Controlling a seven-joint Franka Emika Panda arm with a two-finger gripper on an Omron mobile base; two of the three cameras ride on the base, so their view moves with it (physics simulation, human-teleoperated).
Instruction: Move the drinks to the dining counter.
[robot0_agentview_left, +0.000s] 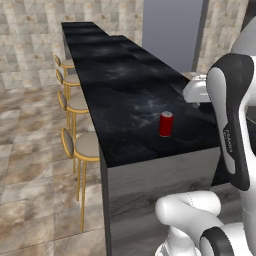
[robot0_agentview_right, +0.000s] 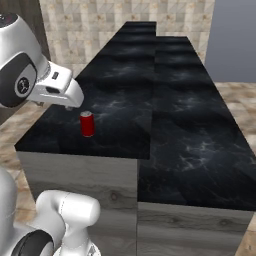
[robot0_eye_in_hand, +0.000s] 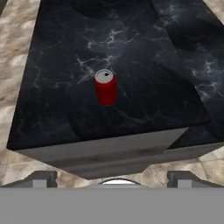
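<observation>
One red can (robot0_agentview_left: 166, 124) with a silvery top stands upright on the raised level of the dining counter (robot0_agentview_left: 115, 95), near its front end. The same can (robot0_agentview_right: 87, 124) shows from the other side, with the white hand (robot0_agentview_right: 60, 91) hovering up and to the left of it, nearer the camera, apart from it. In the hand view the can (robot0_eye_in_hand: 105, 87) sits in the middle of the black veined top (robot0_eye_in_hand: 144, 52). My gripper (robot0_eye_in_hand: 113, 178) is open, its fingertips (robot0_eye_in_hand: 41, 177) spread wide with nothing between them.
Several gold-legged stools (robot0_agentview_left: 86, 146) line the counter's left side. A lower counter level (robot0_agentview_right: 195, 130) runs alongside the raised one on the right. Tiled floor (robot0_agentview_left: 35, 175) lies to the left, and a grey panel (robot0_agentview_left: 172, 30) stands at the far end.
</observation>
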